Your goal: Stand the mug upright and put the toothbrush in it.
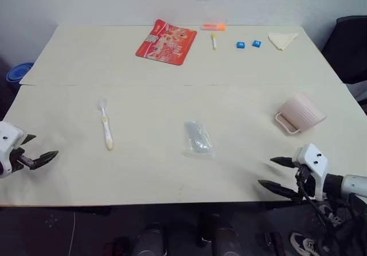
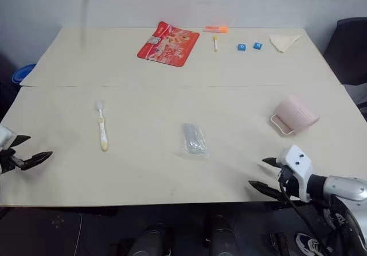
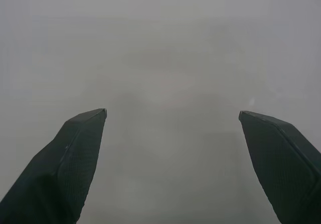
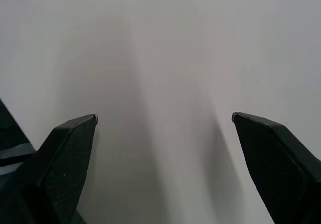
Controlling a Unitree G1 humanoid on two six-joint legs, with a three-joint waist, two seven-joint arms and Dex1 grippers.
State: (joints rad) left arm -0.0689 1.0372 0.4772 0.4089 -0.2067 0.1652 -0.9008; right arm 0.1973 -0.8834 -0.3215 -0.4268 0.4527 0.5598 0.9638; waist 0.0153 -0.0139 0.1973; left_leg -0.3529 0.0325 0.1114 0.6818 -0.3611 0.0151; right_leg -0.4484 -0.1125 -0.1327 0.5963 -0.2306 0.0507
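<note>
Ribbed pink plastic, the mug lay tipped, light and stiff; its handle looked the surest hold. My right gripper and left gripper both gaped empty.

No words or numbers can be read. The red packet at the far side of the worktop has a white label and print, but it is too small to read. The two blue cubes right of it carry tiny white marks, unreadable too.
</note>
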